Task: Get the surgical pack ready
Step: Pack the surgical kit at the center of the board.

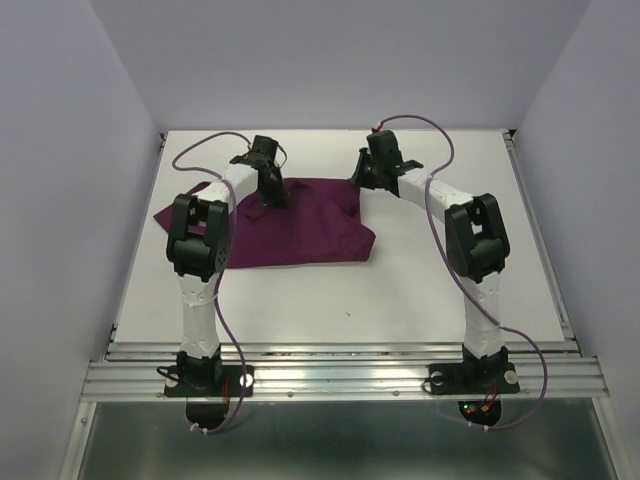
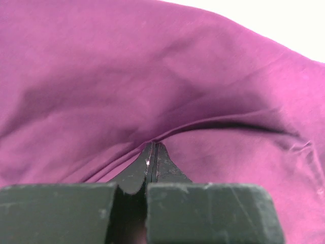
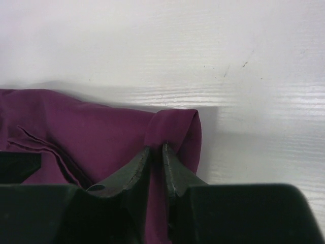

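The purple cloth (image 1: 300,225) covered the far left-centre part of the table (image 1: 450,300) and rose in soft folds, so the way over it was not flat. The left arm (image 1: 200,250) and the right arm (image 1: 470,235) both leaned over it, with an open gap between their forearms above its middle. The left gripper (image 2: 152,148) had cloth close on every side. The right gripper (image 3: 156,148) was at the cloth's far right corner, with bare table beyond. The near strip and the right side of the table were open. Walls (image 1: 340,60) closed the left, right and back.
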### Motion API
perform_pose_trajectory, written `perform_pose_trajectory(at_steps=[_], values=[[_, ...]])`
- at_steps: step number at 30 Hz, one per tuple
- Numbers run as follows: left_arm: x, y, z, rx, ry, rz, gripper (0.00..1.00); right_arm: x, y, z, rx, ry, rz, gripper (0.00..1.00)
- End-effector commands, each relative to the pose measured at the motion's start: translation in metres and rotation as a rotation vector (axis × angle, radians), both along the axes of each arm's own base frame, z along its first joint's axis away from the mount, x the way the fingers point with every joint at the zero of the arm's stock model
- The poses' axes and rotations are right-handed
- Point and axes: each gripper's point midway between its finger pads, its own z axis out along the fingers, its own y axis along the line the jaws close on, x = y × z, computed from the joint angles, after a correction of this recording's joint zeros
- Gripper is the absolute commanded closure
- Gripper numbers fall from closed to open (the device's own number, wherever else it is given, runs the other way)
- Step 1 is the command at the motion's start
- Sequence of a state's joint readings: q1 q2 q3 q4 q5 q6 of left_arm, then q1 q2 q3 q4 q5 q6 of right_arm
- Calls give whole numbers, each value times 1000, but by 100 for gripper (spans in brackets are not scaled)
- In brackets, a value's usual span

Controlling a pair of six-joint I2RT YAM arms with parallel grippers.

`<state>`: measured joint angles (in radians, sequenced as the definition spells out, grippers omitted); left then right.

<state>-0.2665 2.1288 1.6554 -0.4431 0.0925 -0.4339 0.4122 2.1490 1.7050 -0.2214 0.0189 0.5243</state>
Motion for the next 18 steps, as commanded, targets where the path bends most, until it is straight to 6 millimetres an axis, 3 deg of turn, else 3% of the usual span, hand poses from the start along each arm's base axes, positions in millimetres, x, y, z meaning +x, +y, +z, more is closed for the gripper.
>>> perform_pose_trajectory(at_steps=[1, 5, 7, 8, 9, 14, 18], values=[[19, -9, 18, -39, -56, -19, 100, 11, 6, 8, 19, -25, 6, 81], [17, -4, 8, -16, -37, -6, 100, 12, 7, 7, 23, -22, 2, 79], [16, -2, 3, -2, -24, 0, 100, 12, 5, 7, 24, -23, -8, 90], [15, 0, 3, 4, -23, 3, 100, 12, 4, 12, 26, -32, -20, 90], [14, 1, 1, 9, -15, 3, 100, 12, -2, 10, 13, -34, -45, 99], [10, 3, -8, 21, 9, 2, 100, 10, -18, 28, 32, -93, -116, 99], [6, 4, -20, 31, 41, 6, 100, 3, -22, 23, 29, -84, -128, 99]])
